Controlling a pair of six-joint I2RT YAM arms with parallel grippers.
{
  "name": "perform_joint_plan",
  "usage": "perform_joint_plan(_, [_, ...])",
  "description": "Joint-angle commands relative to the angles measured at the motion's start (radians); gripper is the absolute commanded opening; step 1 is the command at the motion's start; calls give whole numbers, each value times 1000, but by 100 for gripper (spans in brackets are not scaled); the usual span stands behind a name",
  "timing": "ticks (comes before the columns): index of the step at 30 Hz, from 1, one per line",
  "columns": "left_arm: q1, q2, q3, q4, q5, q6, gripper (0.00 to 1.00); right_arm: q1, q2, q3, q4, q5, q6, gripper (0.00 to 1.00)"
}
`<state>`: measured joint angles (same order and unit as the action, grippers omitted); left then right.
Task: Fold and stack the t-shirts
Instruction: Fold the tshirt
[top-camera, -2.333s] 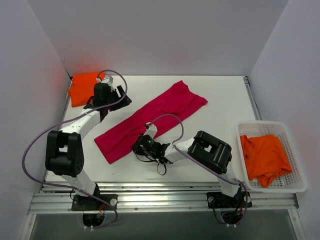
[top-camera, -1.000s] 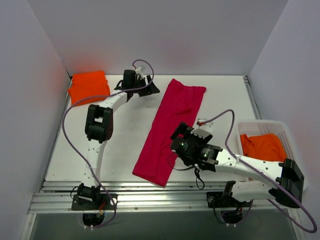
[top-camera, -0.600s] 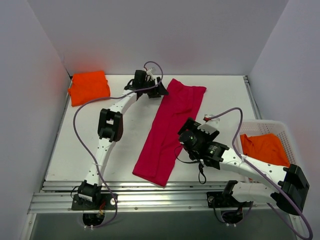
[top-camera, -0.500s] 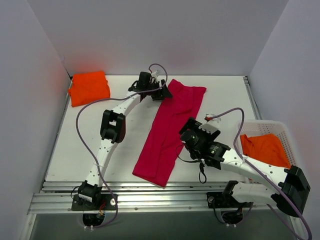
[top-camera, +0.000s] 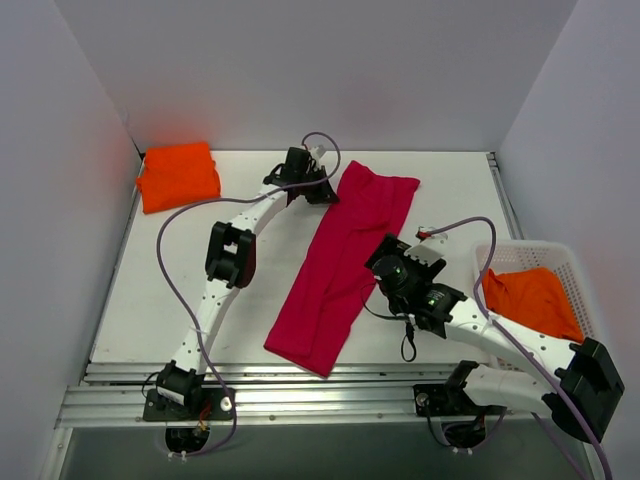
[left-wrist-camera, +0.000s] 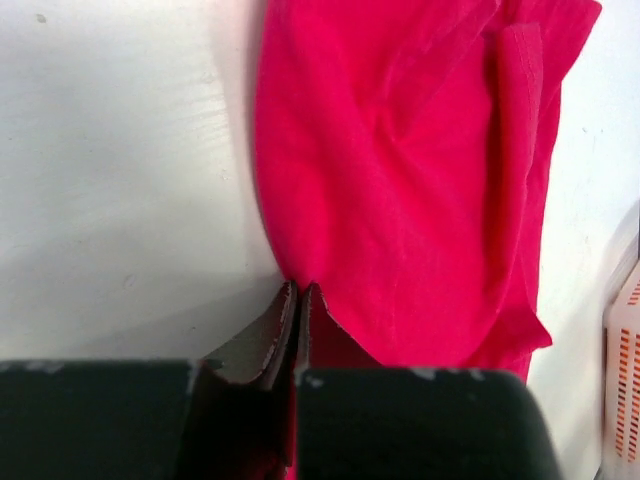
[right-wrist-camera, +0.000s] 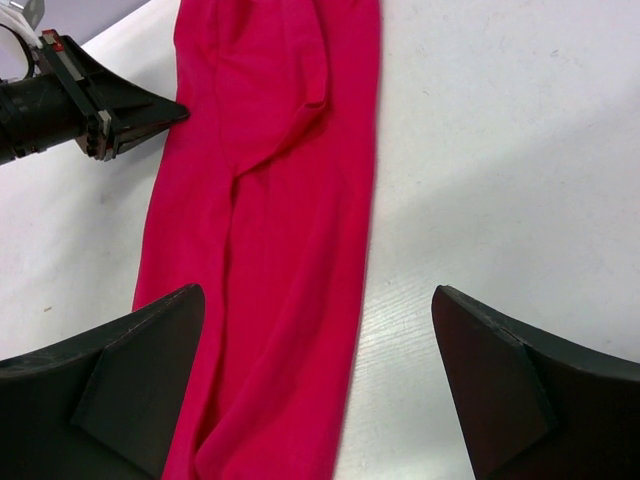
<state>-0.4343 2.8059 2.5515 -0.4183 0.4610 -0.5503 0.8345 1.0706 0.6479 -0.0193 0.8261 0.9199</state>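
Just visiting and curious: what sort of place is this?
Likely a robotics lab bench: left arm and right arm bolted to a white table, plain walls around, a crimson t-shirt laid out.

A white plastic mesh basket (top-camera: 524, 248) sits at the right edge of the white desk (top-camera: 140, 310), toward its near right corner and close by the right wall. Plain pale walls (top-camera: 320, 70) close off the desk's left, far and right sides. A ribbed metal rail (top-camera: 330, 402) runs along the desk's near edge from corner to corner.
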Motion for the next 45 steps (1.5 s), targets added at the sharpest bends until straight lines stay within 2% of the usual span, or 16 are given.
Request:
perform_joint_plan(1, [5, 12, 6, -14, -61, -13, 2, -12, -23, -13, 9, 4, -12, 93])
perform_joint_plan(6, [35, -38, -66, 39, -85, -46, 2, -23, -17, -14, 44, -4, -19, 91])
perform_joint_plan(11, [101, -137, -259, 153, -111, -86, 2, -29, 18, -11, 68, -19, -26, 91])
perform_joint_plan(19, [209, -240, -467, 266, -156, -146, 2, -35, 66, -10, 97, -47, -27, 91])
perform_joint_plan(26, [224, -215, -389, 228, -136, -108, 2, -44, 91, -10, 113, -53, -32, 90])
perform_joint_plan(27, [224, -209, -375, 224, -128, -103, 7, -43, 94, -10, 113, -53, -32, 91])
perform_joint_plan(28, [224, -204, -352, 225, -118, -99, 19, -43, 95, -11, 111, -53, -30, 91])
perform_joint_plan(29, [224, -198, -344, 230, -95, -91, 37, -43, 98, -11, 111, -51, -30, 92])
perform_joint_plan(30, [226, -195, -338, 234, -79, -86, 74, -44, 100, -13, 108, -45, -27, 93])
perform_joint_plan(31, [227, -194, -335, 260, -56, -83, 94, -43, 100, -13, 105, -44, -26, 94])
perform_joint_plan(35, [258, -218, -381, 358, 48, -111, 94, -41, 100, -17, 67, -13, 7, 100])
perform_joint_plan(38, [276, -401, -517, 482, 27, -120, 94, -32, 124, 5, 24, -2, 5, 100])
perform_joint_plan(41, [253, -598, -826, 578, -116, -88, 94, 3, 147, 38, -45, 8, 23, 100])
perform_joint_plan(42, [237, -741, -1008, 596, -167, -59, 94, 15, 147, 38, -45, -1, 34, 100])
perform_joint_plan(43, [217, -811, -1093, 608, -303, -44, 94, 29, 143, 27, -38, -14, 40, 100])
perform_joint_plan(45, [140, -994, -1235, 575, -448, -22, 94, 77, 129, 10, 7, -80, 37, 100])
